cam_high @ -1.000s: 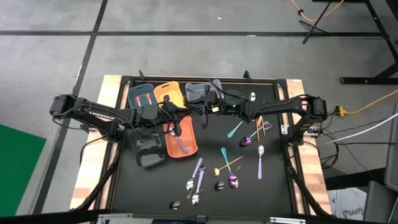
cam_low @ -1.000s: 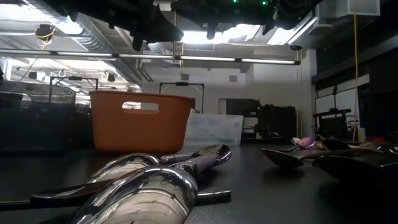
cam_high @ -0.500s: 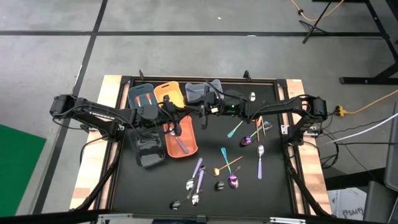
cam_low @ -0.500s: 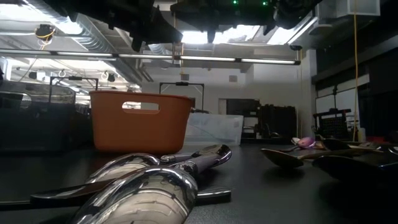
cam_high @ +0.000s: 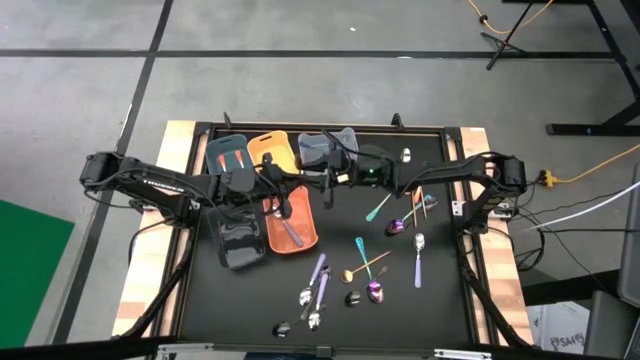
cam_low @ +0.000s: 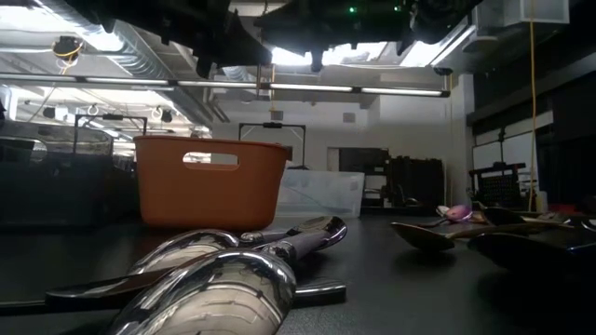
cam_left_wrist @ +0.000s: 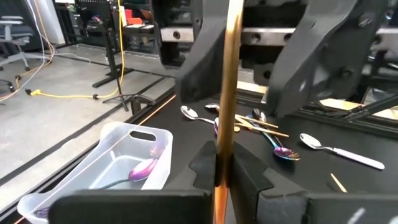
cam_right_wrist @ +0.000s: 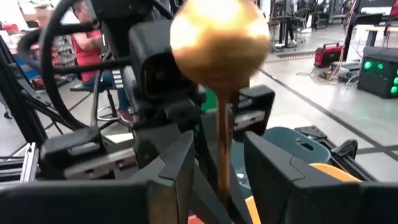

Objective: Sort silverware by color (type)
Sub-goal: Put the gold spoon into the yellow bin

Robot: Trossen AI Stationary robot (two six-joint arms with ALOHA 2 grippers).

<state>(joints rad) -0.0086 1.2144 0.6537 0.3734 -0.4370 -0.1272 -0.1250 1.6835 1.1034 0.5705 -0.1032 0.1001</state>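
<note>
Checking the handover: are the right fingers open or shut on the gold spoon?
Open: right fingers stand clear either side of the gold spoon handle; left fingers clamp it.

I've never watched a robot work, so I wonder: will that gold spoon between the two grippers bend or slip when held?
Probably stiff: the gold spoon stands straight out of the left gripper, shut on its handle. Likely slippery: it is thin and glossy. Its round bowl sits far from that grip, by the open right gripper, so it may swivel.
</note>
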